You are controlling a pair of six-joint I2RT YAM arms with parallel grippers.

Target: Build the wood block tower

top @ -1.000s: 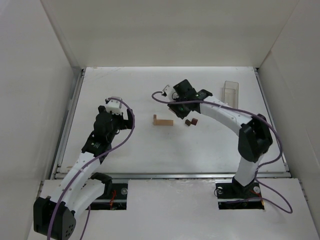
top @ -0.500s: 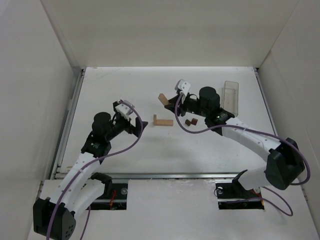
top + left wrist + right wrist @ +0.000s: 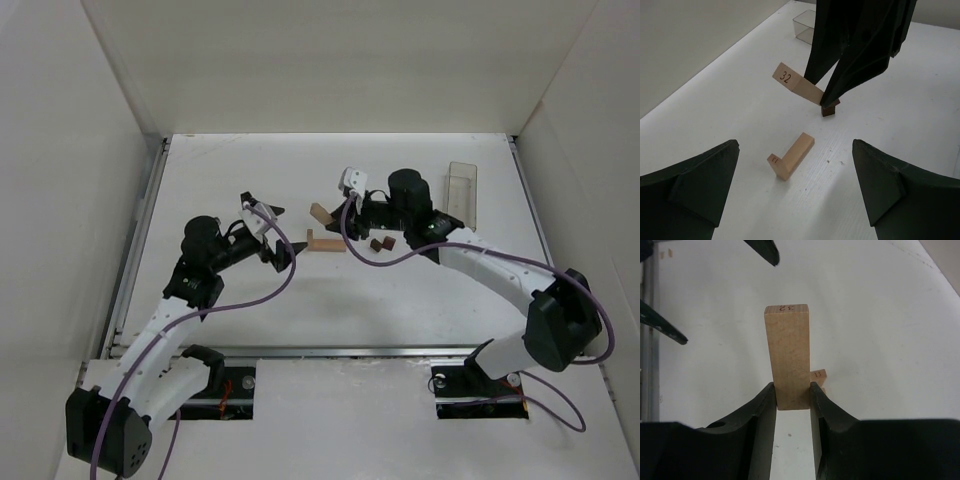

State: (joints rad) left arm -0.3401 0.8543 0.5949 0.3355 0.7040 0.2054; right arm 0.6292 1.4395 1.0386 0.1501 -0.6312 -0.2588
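We see the right gripper (image 3: 792, 390) with its jaws closed on the sides of a light tan bar (image 3: 787, 347). It pinches the bar near one end, so most of the length sticks out past the fingertips. The free end carries a handwritten 32. In the left wrist view the bar hangs tilted over the table (image 3: 400, 300), just behind an L-shaped tan piece (image 3: 792, 155) near the table's middle. That piece has a long leg lying flat and a short leg standing up, and the mark on the short leg is too small for us to read surely.

Two dark reddish-brown pieces (image 3: 382, 243) sit just right of the L. From the left wrist we make out only one, partly hidden behind the right fingers, and we cannot tell their shapes. We also cannot tell whether the bar's gripped end touches anything.

The left gripper (image 3: 277, 228) has its jaws spread wide and holds nothing, near the L's left side. A clear box (image 3: 462, 185) stands at the far right, partly hidden behind the right gripper in the left wrist view.
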